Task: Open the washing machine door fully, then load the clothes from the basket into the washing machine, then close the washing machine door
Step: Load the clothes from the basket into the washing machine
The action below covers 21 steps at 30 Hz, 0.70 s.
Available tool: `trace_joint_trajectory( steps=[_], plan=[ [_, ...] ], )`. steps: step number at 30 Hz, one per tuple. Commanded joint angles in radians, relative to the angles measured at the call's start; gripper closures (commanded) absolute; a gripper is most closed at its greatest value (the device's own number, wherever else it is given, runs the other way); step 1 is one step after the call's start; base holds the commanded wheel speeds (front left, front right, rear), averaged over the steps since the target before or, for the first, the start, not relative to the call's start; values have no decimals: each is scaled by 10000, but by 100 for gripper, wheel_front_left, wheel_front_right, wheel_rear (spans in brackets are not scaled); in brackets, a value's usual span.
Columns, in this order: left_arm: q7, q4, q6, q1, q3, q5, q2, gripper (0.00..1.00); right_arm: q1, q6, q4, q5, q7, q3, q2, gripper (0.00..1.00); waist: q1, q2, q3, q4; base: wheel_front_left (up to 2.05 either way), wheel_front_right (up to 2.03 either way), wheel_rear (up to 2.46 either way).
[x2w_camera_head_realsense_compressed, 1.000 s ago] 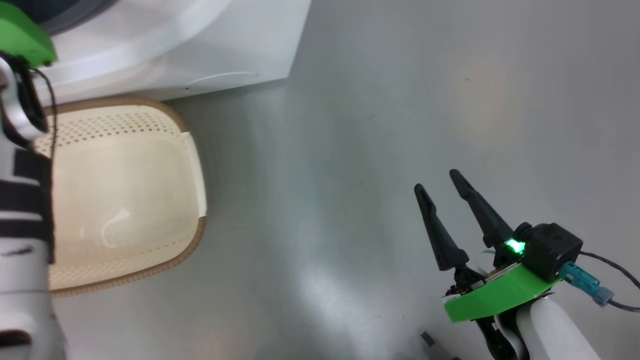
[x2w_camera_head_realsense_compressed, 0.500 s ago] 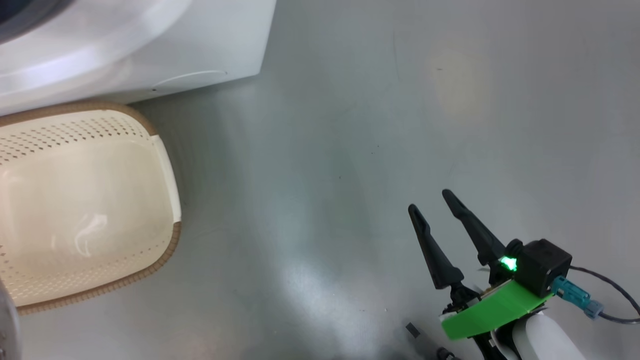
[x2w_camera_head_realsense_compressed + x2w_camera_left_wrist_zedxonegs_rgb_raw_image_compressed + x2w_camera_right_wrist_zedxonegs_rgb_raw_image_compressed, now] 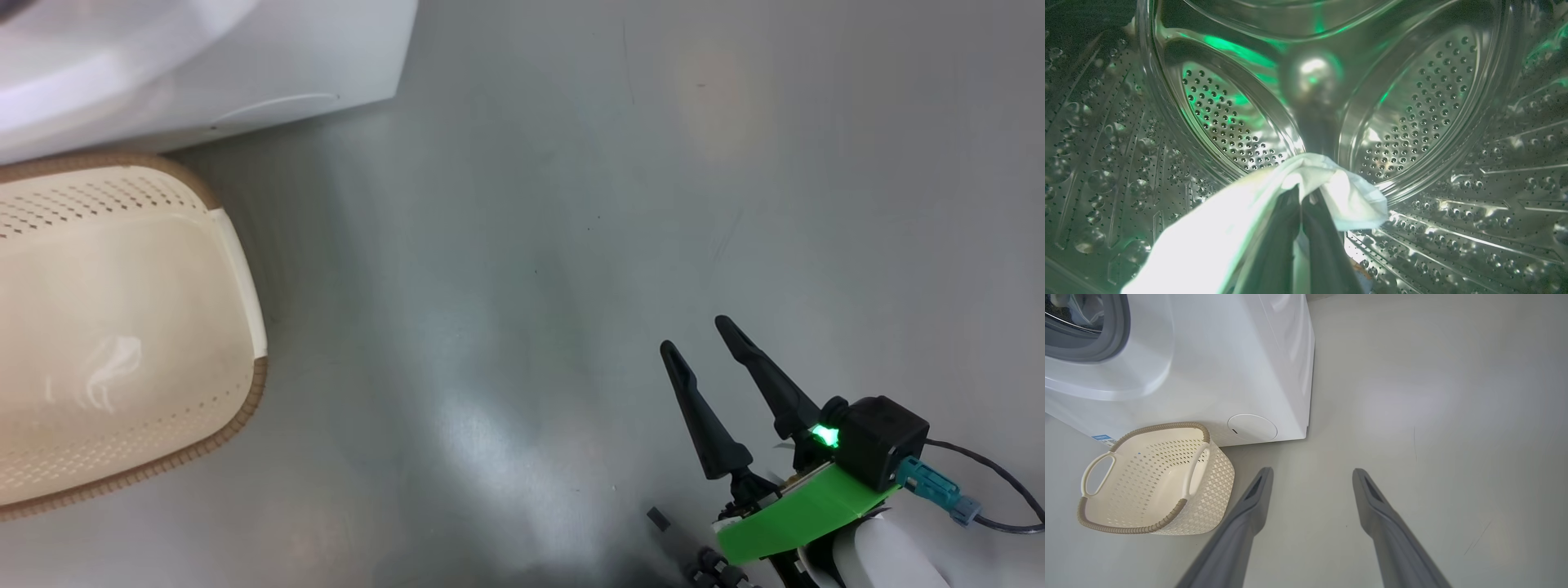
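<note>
clothes pinched l jaws, tip toward drum rear

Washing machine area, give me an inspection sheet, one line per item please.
Surface: grey floor, glossy, faint scuffs.
Job's things: basket empty beside the washing machine; white cloth inside the drum.
Clutter: small dark piece by the right arm, unidentified.
Grippers: left gripper shut on the white cloth; right gripper open, empty, above the floor.
Cables: dark cable with teal plug at the right wrist.
Surroundings: nothing seen.
</note>
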Motion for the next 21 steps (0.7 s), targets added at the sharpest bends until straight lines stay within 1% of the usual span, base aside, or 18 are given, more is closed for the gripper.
trace_joint_trajectory(
  steps=[1,7,11,16,18,21],
  plan=[
    [-49,-475,-27,-218,101,85,405,100,394,16,-226,185,-48,192,-58,0,0,0,155,-54,0,0,0],
    [-50,-1273,-112,-322,424,89,252,100,253,16,-250,235,-48,228,27,0,0,0,403,-112,0,0,0],
    [-50,-1552,-249,-309,427,330,266,100,186,16,-258,279,-48,300,48,0,0,0,502,-193,0,0,0],
    [-50,-1539,-311,-357,420,596,462,100,129,16,-244,333,-48,461,59,0,0,0,537,-383,0,0,0],
    [-50,-1526,-248,-418,526,617,489,100,146,16,-245,353,-48,481,77,0,0,0,567,-430,0,0,0],
    [-50,-1225,-286,-457,376,871,524,100,158,16,-208,385,-48,515,143,0,0,0,621,-462,0,0,0]
  ],
)
